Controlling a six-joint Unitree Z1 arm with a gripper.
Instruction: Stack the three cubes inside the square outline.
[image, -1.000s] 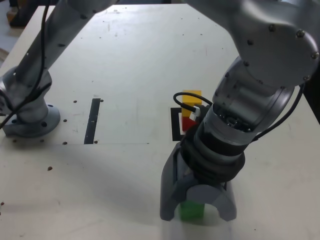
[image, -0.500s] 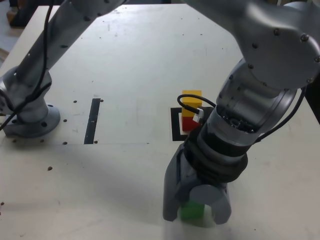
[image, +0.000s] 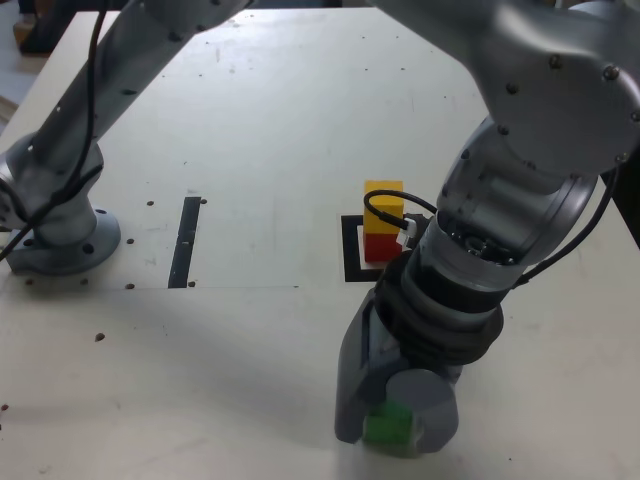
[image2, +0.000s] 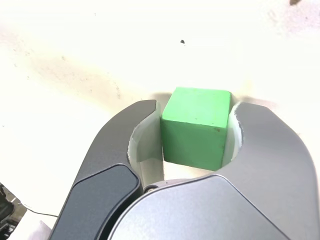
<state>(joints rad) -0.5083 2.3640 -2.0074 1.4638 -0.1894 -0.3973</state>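
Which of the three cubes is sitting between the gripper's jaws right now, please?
The green cube, clasped by the gripper away from the square outline; the yellow cube sits stacked on the red cube there.

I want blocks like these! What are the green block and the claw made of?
The green block looks like matte painted wood or foam: flat colour, no shine, soft edges. I can't tell which. The gripper looks like smooth grey plastic with pale inner pads.
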